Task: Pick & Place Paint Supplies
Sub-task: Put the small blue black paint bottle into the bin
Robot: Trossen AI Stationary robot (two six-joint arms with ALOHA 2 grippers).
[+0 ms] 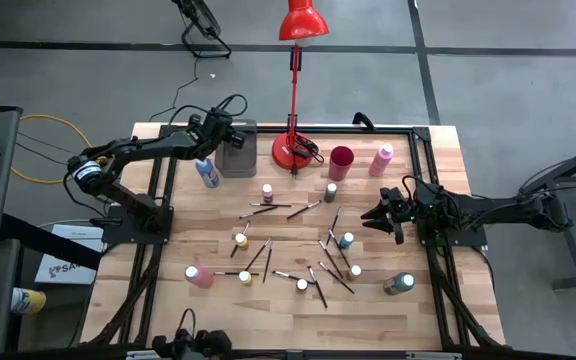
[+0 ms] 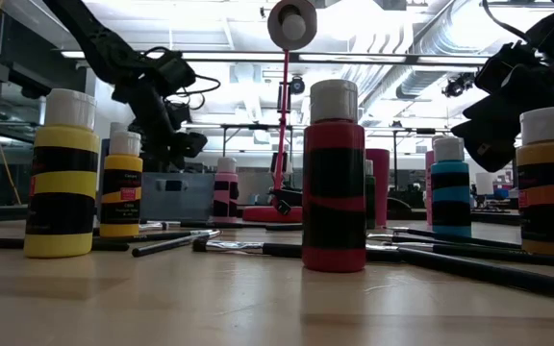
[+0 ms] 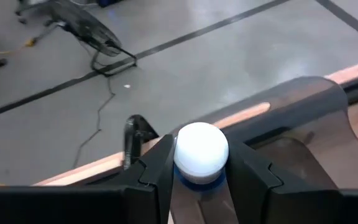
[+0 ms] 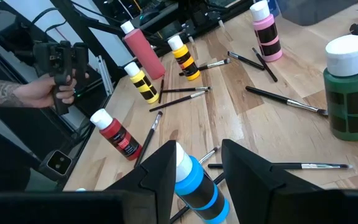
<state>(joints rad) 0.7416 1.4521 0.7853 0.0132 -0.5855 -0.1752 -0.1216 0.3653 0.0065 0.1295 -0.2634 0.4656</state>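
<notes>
Your left pincer pinches a paint bottle; more bottles and brushes are scattered across the worktop.

Your left pincer pinches a blue bottle by its white cap, at ten o'clock, at the grey bin. Your right pincer at three o'clock has a blue bottle just ahead of its empty fingers. These bottles look light, stiff and smooth: grip the body, not the cap. The brushes at the centre are thin; take each mid-handle.
</notes>
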